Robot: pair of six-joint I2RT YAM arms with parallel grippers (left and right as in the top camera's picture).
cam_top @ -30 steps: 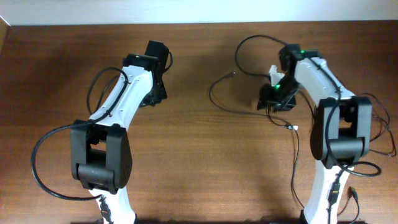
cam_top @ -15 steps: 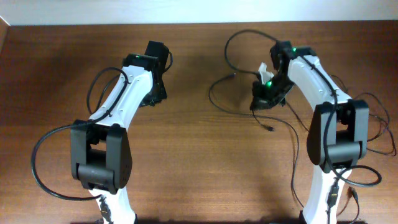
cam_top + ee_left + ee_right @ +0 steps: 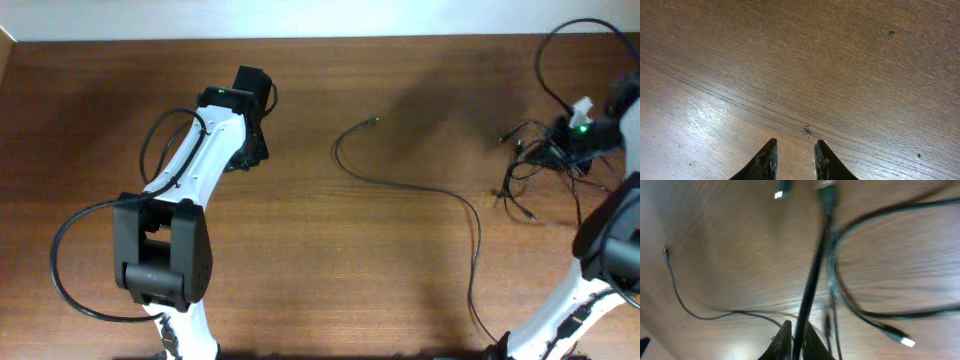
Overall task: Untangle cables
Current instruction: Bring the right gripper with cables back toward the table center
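- The left end effector points down at bare tabletop, left of the middle and toward the far edge. Its fingers stand narrowly apart with nothing between them.
- The right end effector is at the right edge, its fingers pinched on a black cord of the bundle of cables. The wrist view is blurred.
- The bundle of cables spreads in loose loops with small plug ends near the far right corner.
- A loose cable lies apart from the bundle. Its plug end is near the middle, and it curves away to the near edge on the right.

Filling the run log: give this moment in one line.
left gripper: open, empty | right gripper: shut on cables | stray cable: on table
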